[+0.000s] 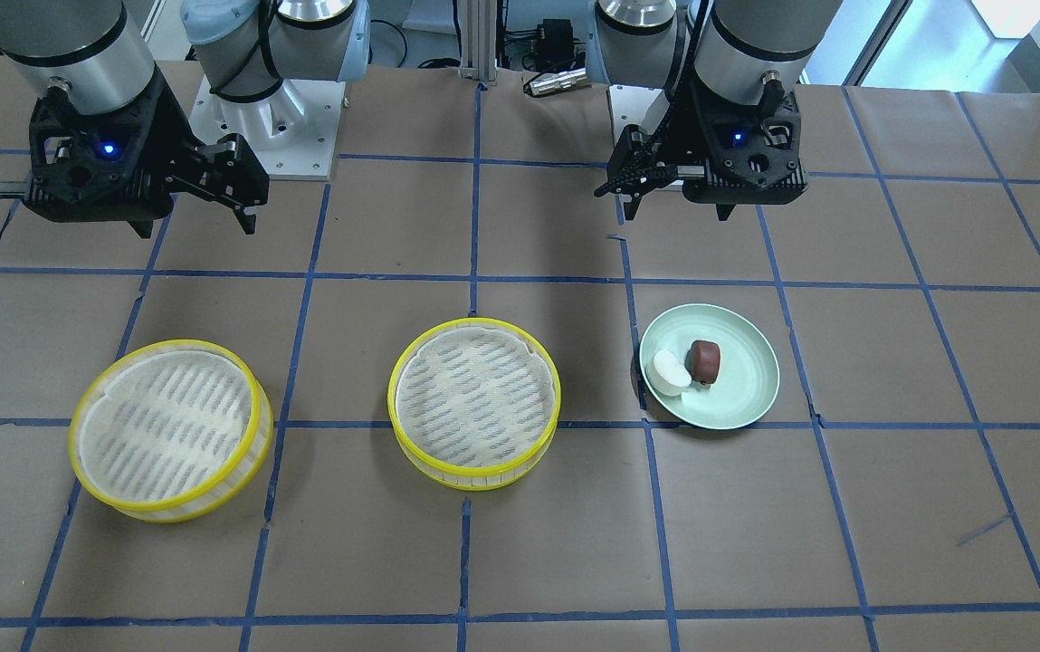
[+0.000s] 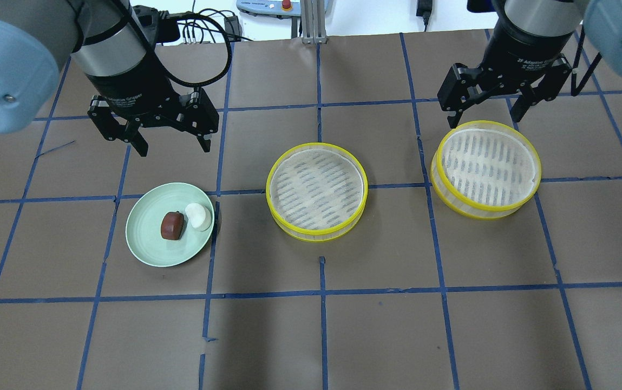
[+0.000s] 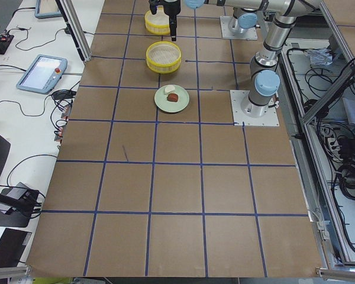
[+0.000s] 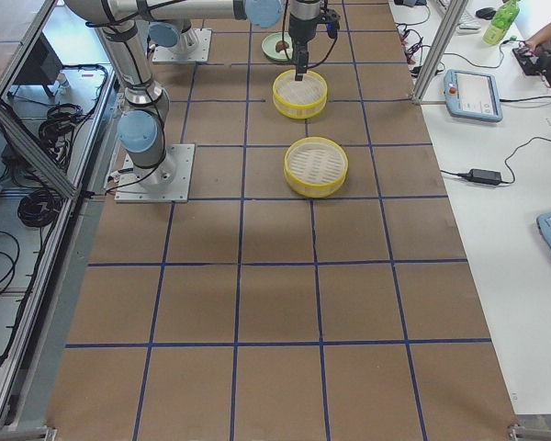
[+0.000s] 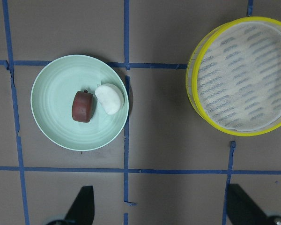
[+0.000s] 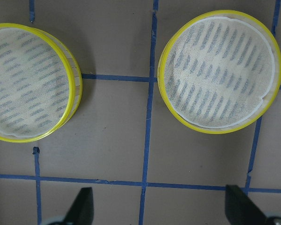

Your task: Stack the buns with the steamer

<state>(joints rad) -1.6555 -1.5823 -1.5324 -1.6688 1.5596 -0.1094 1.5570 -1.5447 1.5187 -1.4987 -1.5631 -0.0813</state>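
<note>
Brown-papered worktop (image 2: 397, 336) carries a green plate (image 2: 145, 241) with white bun (image 2: 198, 216) and brown bun (image 2: 172, 225) robot-left of centre; middle steamer (image 2: 317, 189) sits centred, right steamer (image 2: 486, 168) right of centre. Left gripper (image 2: 172, 147) and right gripper (image 2: 485, 119) hang spread, empty; centre the left over one bun, closing gently.

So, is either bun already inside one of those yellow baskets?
No, the white bun and brown bun lie on the green plate; the middle steamer and end steamer hold only liners.
</note>
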